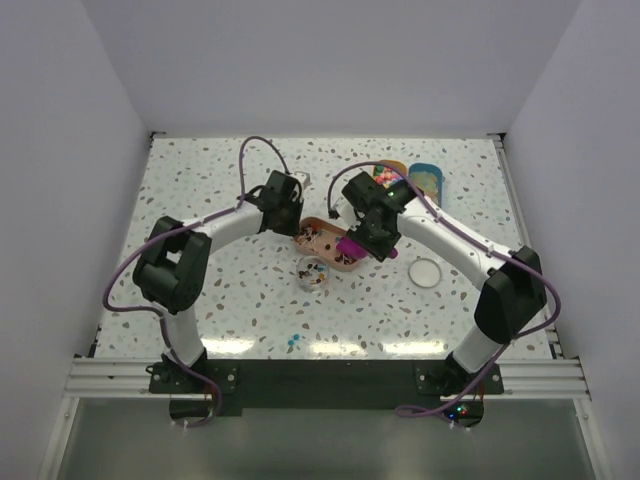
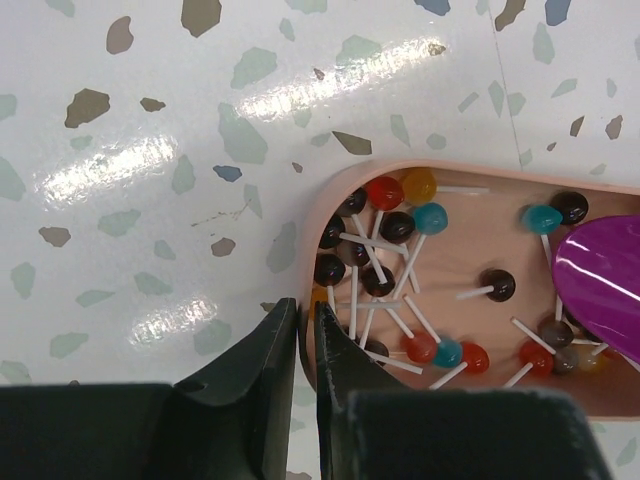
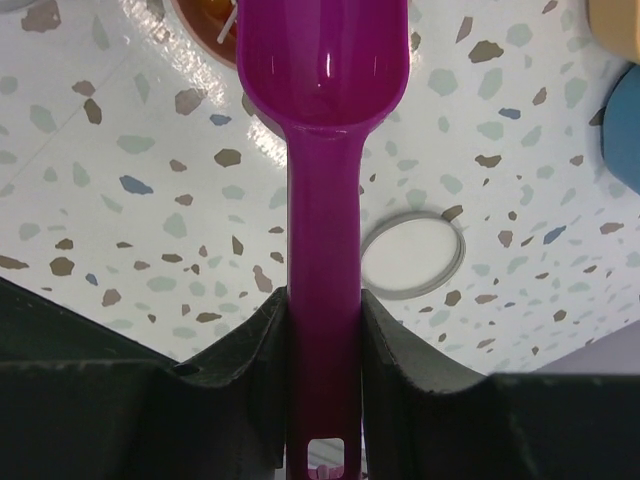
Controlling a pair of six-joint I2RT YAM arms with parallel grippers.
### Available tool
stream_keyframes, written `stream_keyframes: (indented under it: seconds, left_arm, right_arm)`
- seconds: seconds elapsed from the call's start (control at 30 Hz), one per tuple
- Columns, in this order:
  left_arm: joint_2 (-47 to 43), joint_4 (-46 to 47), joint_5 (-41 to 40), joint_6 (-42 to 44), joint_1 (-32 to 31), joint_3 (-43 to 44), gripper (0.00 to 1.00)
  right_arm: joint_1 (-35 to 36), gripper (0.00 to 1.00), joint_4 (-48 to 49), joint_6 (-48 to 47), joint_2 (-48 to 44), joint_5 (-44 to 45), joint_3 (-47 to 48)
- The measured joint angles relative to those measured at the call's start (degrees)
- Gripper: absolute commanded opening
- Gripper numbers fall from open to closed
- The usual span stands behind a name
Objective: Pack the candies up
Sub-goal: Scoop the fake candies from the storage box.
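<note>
The candies point(image 2: 400, 270) are tiny lollipops on white sticks, mostly dark brown and red with some teal and yellow. They lie in a pink oval tray point(image 2: 320, 215), which in the top view sits mid-table point(image 1: 318, 226). My left gripper point(image 2: 306, 305) is shut on the tray's left rim, one finger inside and one outside. My right gripper point(image 3: 324, 295) is shut on the handle of a purple scoop point(image 3: 325, 150). The scoop's bowl point(image 2: 605, 290) looks empty and hangs over the tray's right end. A small clear jar point(image 1: 313, 272) holding some candies stands just in front of the tray.
A round clear lid point(image 3: 412, 255) lies flat on the table to the right of the scoop point(image 1: 425, 271). An orange container point(image 1: 392, 172) and a blue container point(image 1: 426, 178) stand at the back right. A small blue bit point(image 1: 292, 340) lies near the front edge.
</note>
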Motion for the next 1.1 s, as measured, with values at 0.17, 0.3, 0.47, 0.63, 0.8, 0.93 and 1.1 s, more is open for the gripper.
stream_keyframes:
  seconds: [0.17,0.3,0.47,0.63,0.8,0.93,1.1]
  left_arm:
    - [-0.52,-0.22,-1.07,0.33,-0.42,0.0,0.18]
    - [-0.61,-0.22,-1.33,0.31,-0.42,0.0,0.18]
    - [-0.61,-0.22,-1.31,0.31,-0.44,0.0,0.18]
    - [-0.61,-0.2,-0.68,0.26,-0.48,0.0,0.17]
    - [-0.61,-0.2,-0.42,0.17,-0.46,0.0,0.13]
    - [-0.61,-0.2,-0.42,0.09,-0.46,0.0,0.11]
    - [-0.61,-0.2,0.33,-0.22,-0.46,0.0,0.09]
  right_arm:
    - [2.03,0.0,-1.62,-0.02,1.53,2.08,0.09]
    - [4.76,0.0,-3.3,-0.04,2.99,5.18,1.44]
    - [7.82,0.0,-5.11,-0.2,6.64,7.39,3.98]
    - [8.46,0.0,-7.02,-0.28,9.99,8.26,6.08]
    - [8.44,0.0,-8.26,0.7,12.87,7.87,9.29]
    - [8.44,0.0,-8.17,2.34,15.93,6.56,12.61]
    - [8.44,0.0,-8.0,4.02,19.96,5.4,16.81]
